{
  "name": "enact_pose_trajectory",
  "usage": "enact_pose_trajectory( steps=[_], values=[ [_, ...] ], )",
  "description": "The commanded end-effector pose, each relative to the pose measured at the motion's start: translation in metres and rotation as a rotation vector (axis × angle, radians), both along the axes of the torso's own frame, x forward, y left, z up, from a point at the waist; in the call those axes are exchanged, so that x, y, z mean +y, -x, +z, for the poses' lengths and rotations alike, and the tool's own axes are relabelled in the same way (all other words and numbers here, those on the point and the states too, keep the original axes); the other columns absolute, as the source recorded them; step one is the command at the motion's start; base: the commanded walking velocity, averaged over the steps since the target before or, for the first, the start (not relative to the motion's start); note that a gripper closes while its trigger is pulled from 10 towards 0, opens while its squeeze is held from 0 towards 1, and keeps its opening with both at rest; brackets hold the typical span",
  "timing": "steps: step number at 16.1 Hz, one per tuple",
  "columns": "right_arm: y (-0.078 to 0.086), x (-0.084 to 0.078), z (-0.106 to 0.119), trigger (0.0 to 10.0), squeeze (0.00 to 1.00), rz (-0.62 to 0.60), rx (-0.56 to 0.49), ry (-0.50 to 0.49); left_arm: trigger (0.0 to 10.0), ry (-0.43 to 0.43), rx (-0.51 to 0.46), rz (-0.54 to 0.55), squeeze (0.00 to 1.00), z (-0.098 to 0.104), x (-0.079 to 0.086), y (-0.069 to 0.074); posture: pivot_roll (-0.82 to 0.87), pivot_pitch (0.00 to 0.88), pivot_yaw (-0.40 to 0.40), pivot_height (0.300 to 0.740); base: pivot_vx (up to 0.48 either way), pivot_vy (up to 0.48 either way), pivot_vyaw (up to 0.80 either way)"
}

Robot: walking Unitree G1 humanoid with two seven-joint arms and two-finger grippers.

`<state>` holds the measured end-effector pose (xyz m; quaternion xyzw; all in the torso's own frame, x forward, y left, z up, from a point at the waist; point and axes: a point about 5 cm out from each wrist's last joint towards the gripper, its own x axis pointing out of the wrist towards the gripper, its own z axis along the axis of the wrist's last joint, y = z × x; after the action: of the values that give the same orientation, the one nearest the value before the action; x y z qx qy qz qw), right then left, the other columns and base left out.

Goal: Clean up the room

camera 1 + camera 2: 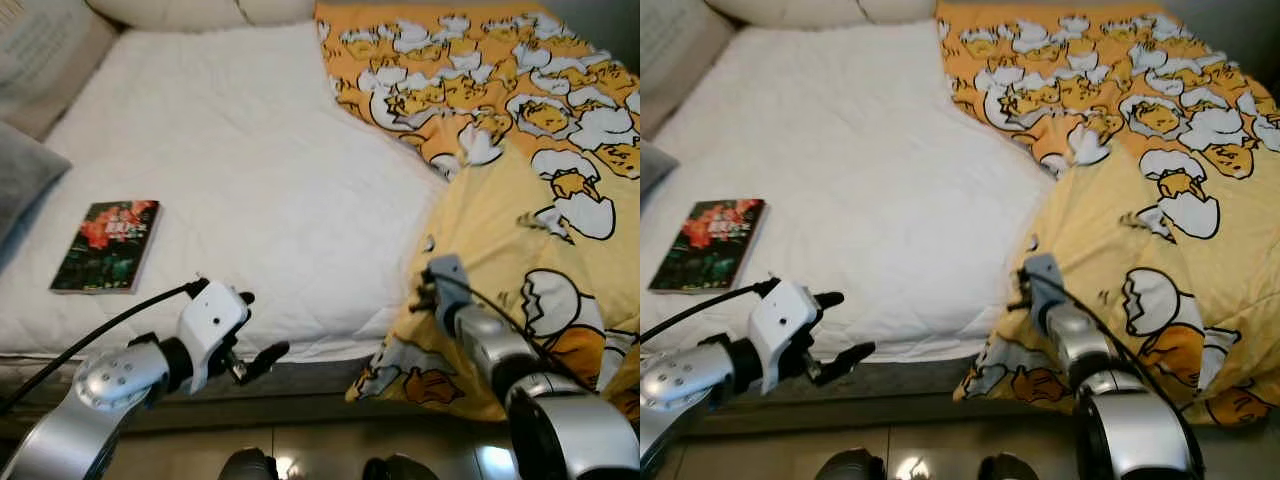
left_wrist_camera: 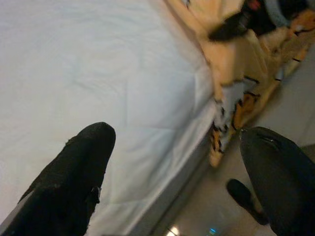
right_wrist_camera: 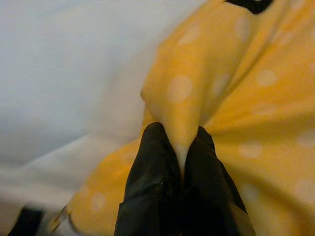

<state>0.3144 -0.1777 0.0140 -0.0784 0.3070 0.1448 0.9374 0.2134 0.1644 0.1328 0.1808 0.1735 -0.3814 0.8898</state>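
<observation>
Your right gripper (image 3: 179,147) is clamped on a pinched fold of the yellow blanket (image 1: 520,190), right at the blanket's edge near the foot of the bed (image 1: 240,170). From the head views you cannot see the fingertips themselves, as the wrist and the bunched cloth cover them; the right wrist view, though blurred, shows both black fingers (image 3: 150,162) pressed together with fabric between them.

The blanket covers the bed's right side, its long axis running from the near edge up toward the headboard, and its lower corner hangs over the mattress edge. Its far right side is cut off by the frame.

Your left gripper (image 1: 262,345) hangs spread and empty just off the near edge of the mattress, pointing right.

A book (image 1: 107,246) lies flat on the white sheet at left, probably face up.
</observation>
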Motion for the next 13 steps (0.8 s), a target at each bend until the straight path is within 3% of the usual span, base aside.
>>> enact_pose_trajectory(
  steps=[1, 6, 7, 9, 10, 12, 13],
  values=[
    [0.003, 0.009, 0.001, 0.0, 0.0, 0.161, -0.012, -0.052, 10.0, -0.009, -0.014, -0.01, 0.78, -0.002, -0.002, -0.005, 0.16, 0.0, 0.026, 0.74, 0.0, 0.0, 0.0],
    [0.037, 0.015, -0.011, 0.0, 0.0, 0.541, 0.055, -0.174, 10.0, -0.005, -0.035, -0.039, 0.78, -0.005, -0.008, -0.017, 0.13, 0.0, 0.053, 0.74, 0.0, 0.0, 0.0],
    [0.074, 0.015, -0.026, 0.0, 0.0, 0.808, 0.197, -0.216, 10.0, -0.008, -0.039, -0.051, 0.78, -0.006, -0.01, -0.022, 0.13, 0.0, 0.057, 0.74, 0.0, 0.0, 0.0],
    [0.095, 0.012, -0.037, 0.0, 0.0, 0.938, 0.296, -0.17, 10.0, -0.008, -0.038, -0.055, 0.78, -0.006, -0.01, -0.023, 0.12, 0.0, 0.06, 0.74, 0.0, 0.0, 0.0],
    [0.115, 0.01, -0.045, 0.0, 0.0, 1.057, 0.389, -0.166, 10.0, -0.009, -0.037, -0.066, 0.78, -0.007, -0.011, -0.025, 0.12, 0.0, 0.063, 0.74, 0.0, 0.0, 0.0],
    [0.12, 0.022, -0.045, 0.0, 0.0, 1.002, 0.355, -0.291, 10.0, -0.008, -0.04, -0.08, 0.78, -0.008, -0.013, -0.025, 0.11, 0.0, 0.069, 0.74, 0.0, 0.0, 0.0],
    [0.123, 0.023, -0.049, 0.0, 0.0, 1.003, 0.362, -0.285, 10.0, -0.009, -0.04, -0.082, 0.77, -0.008, -0.014, -0.025, 0.11, 0.0, 0.071, 0.74, 0.0, 0.0, 0.0]
  ],
)
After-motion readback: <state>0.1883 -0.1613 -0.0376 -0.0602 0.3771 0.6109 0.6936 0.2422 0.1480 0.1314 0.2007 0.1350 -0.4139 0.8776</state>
